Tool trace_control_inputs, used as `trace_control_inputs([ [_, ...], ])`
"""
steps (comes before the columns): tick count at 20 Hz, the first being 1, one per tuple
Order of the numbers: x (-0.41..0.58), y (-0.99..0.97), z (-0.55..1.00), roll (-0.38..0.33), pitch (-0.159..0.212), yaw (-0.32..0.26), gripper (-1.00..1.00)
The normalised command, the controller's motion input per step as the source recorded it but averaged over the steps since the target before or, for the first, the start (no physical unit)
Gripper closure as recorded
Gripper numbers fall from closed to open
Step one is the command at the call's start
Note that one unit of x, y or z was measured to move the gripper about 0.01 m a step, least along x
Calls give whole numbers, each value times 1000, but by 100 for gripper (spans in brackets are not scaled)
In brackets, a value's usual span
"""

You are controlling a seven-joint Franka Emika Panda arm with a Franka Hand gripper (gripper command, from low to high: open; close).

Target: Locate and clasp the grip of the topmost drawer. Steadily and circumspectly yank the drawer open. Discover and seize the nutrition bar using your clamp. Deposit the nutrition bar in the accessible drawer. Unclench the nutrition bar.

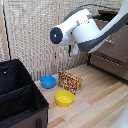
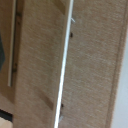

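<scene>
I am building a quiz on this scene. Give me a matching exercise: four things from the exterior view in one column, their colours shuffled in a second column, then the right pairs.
Things:
1. bowl beside the black bin
2. bowl nearest the camera
3. nutrition bar
4. bin at the exterior view's left

Colours:
A. red and yellow-orange
B. black
C. blue
D. yellow

Pairs: 1-C, 2-D, 3-A, 4-B

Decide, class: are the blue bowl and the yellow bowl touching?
Apart. The exterior view shows a strip of bare table top between the blue bowl and the yellow bowl.
</scene>
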Motion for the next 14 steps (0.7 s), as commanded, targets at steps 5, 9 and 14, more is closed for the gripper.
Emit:
trace_control_inputs([
  [5,163,183,-17,375,-15,-174,-100],
  [9,154,168,-5,375,0,-180,-100],
  [14,149,167,0,375,0,-182,-100],
])
